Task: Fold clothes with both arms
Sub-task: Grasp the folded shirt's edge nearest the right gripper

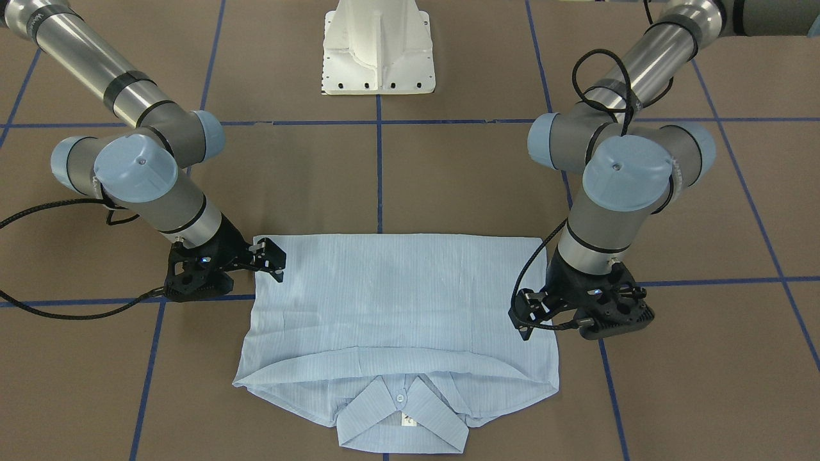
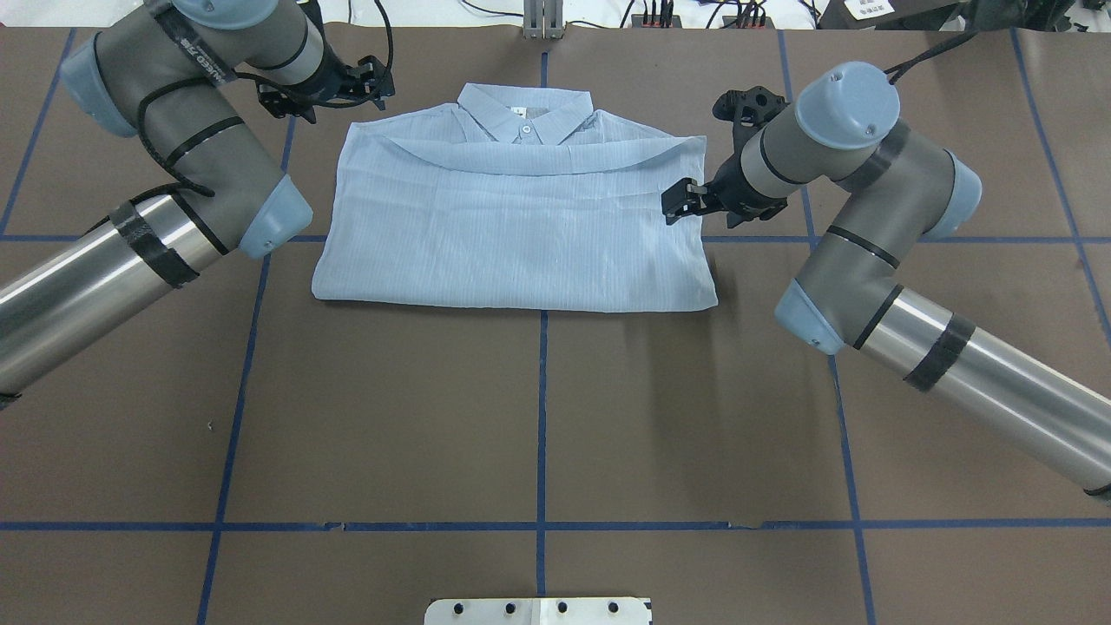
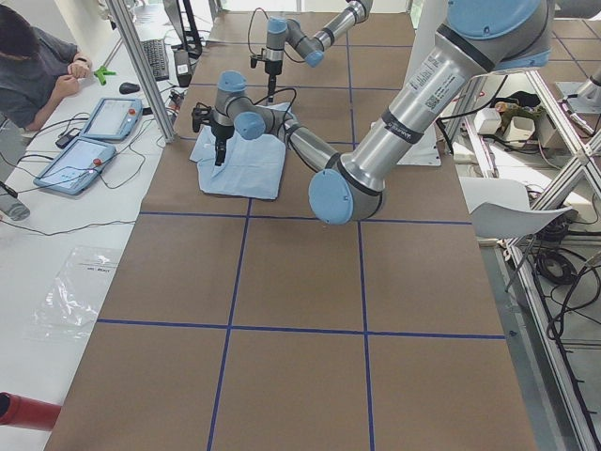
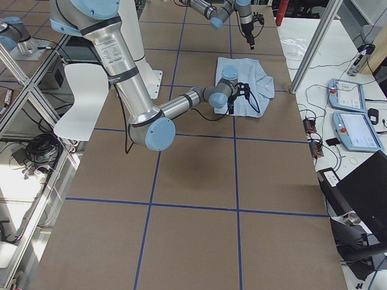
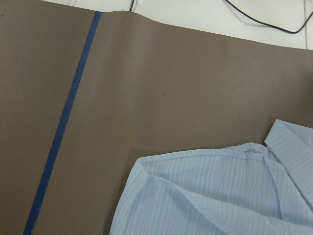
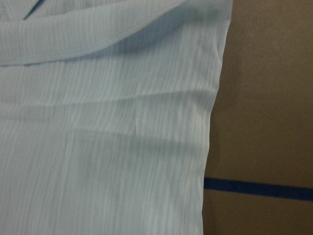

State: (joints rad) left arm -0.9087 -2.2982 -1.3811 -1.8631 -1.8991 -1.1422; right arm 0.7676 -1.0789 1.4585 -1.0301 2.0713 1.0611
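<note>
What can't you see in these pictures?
- Sleeves: in no view; the folded shirt must cover them.
- Label writing: too small, front-facing view.
- Left end effector and right end effector, in the wrist views: these show no fingers.

**Overhead view.** The light-blue, finely striped shirt (image 2: 521, 234) is laid flat toward 12 o'clock of the scene and is folded into a wide rectangle. The lower part is folded up over the front, and its curved hem is placed just below the pointed collar (image 2: 555, 117), which is directed to 12 o'clock. A white button (image 2: 526, 128) and a small white neck label (image 2: 516, 110) are shown at the collar.

The grey-and-silver left arm (image 2: 174, 148) is extended from 8 o'clock. Its black left gripper (image 2: 373, 80) is held just beside the shirt's 10 o'clock corner, jaws parted. The right arm (image 2: 868, 200) is extended from 4 o'clock. The right gripper (image 2: 681, 201) is held at the shirt's 3 o'clock edge, jaws parted, and nothing is gripped.
</note>
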